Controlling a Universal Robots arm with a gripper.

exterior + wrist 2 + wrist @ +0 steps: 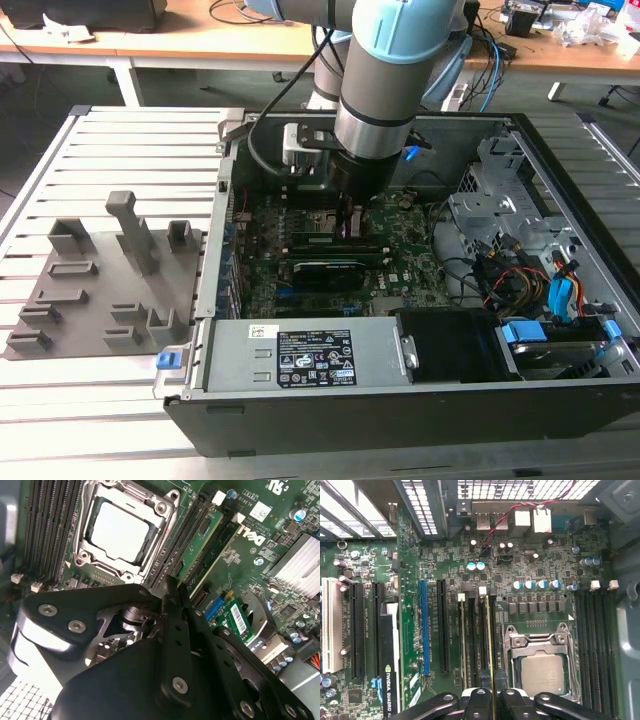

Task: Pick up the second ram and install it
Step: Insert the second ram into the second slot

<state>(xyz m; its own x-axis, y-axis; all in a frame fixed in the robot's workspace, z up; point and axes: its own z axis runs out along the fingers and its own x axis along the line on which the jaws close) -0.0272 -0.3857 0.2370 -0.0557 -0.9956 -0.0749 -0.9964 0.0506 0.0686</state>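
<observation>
Ram sat over its slot beside the processor socket, gripper jaws clamped on it; slight tilt risked jamming.

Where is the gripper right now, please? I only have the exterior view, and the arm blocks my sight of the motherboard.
Observer: In the first wrist view the gripper is closed on the top edge of the second ram, which stands on edge in a long black slot.
Operator: Thank you. Is any other stick fitted?
Observer: Yes, another green stick stands in a parallel slot, apart from the held one.
Operator: Which of the two is nearer the processor?
Observer: The held one; the CPU socket lies just beside it, on the side away from the other stick.
</observation>
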